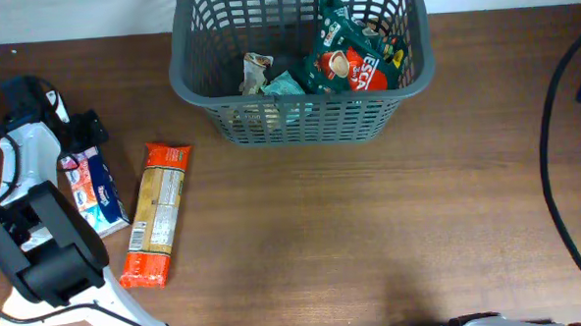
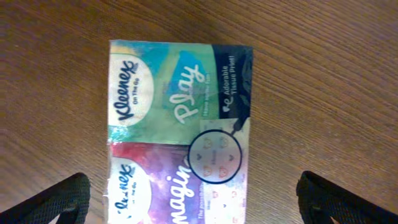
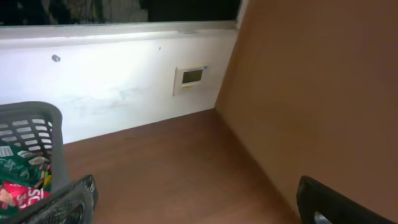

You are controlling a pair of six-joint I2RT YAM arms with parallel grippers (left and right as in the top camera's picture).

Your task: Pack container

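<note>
My left gripper (image 2: pixel 198 200) hangs wide open over the tissue pack (image 2: pixel 180 93) at nine o'clock, holding nothing, lined up to grab it, I think. The container (image 1: pixel 299 123) sits at twelve o'clock, part full. My right gripper (image 3: pixel 199 208) is wide open and empty too.

Glossy plastic tissue pack (image 2: pixel 180 134), wood-grain table (image 1: pixel 372 228)

Packets (image 1: pixel 350 60) lie in the container (image 1: pixel 185 84); front-left of it, tissue pack (image 1: pixel 95 191) beside long packet (image 1: pixel 157 214).
</note>
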